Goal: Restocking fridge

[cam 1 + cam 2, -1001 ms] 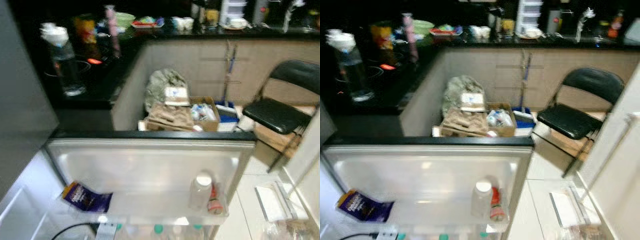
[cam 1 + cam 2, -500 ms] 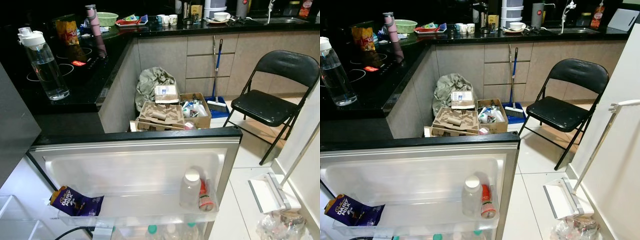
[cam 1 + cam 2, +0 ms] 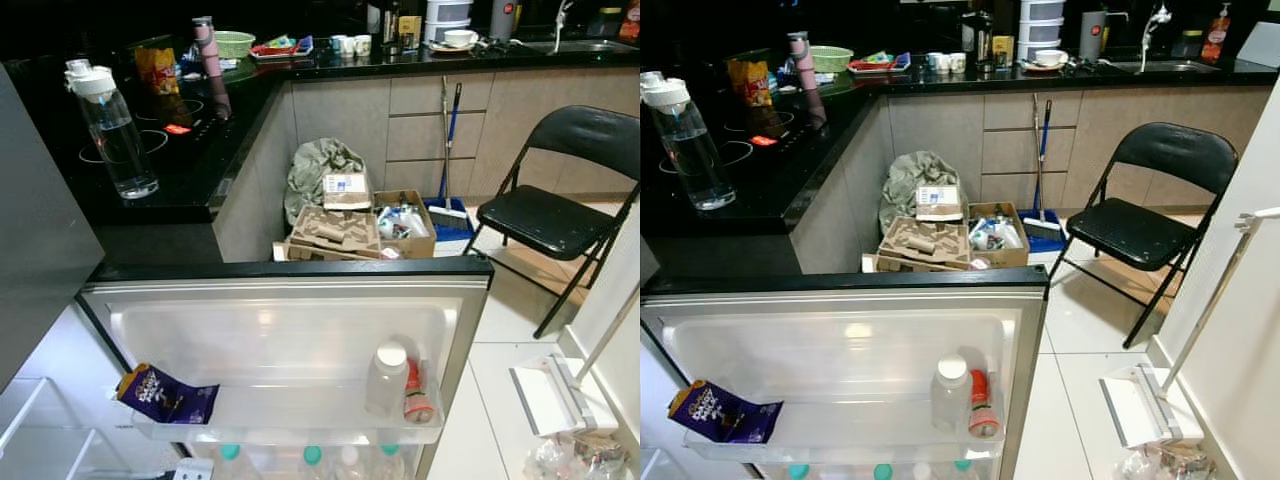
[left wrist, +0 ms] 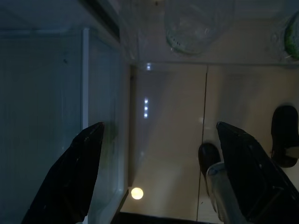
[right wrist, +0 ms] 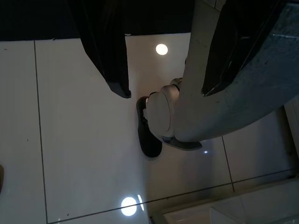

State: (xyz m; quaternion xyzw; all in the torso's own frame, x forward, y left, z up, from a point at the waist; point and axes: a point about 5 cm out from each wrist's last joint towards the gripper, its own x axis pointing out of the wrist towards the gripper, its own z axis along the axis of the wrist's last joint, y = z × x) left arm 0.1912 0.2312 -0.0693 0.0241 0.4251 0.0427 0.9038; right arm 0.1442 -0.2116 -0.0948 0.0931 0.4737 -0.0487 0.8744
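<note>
The open fridge door (image 3: 290, 275) is seen from above, its inner side facing the camera. On its upper door shelf (image 3: 290, 425) a purple snack packet (image 3: 165, 395) lies at the robot's left end, while a translucent bottle with a white cap (image 3: 386, 380) stands upright at the right end, touching a smaller red-labelled bottle (image 3: 418, 392) just beside it. Below this shelf, green and white bottle caps (image 3: 312, 455) can be made out in a lower compartment.

Beyond the door, a clear water bottle (image 3: 113, 130) stands upright on the black countertop (image 3: 190, 170), near the induction hob. On the floor past the counter, cardboard boxes (image 3: 350, 228) and a grey bag (image 3: 320, 170) are piled together, with a blue broom (image 3: 447, 150) leaning against the cabinets and a black folding chair (image 3: 560, 210) to the right.

The left gripper (image 4: 156, 175) is shown hanging low beside the fridge, its two black fingers spread wide with nothing between them; pale floor tiles are seen past them. The right gripper (image 5: 166, 91) is likewise pointed at the tiled floor (image 5: 70, 140), its fingers parted and holding nothing, with the robot's own leg and foot seen beyond them.
</note>
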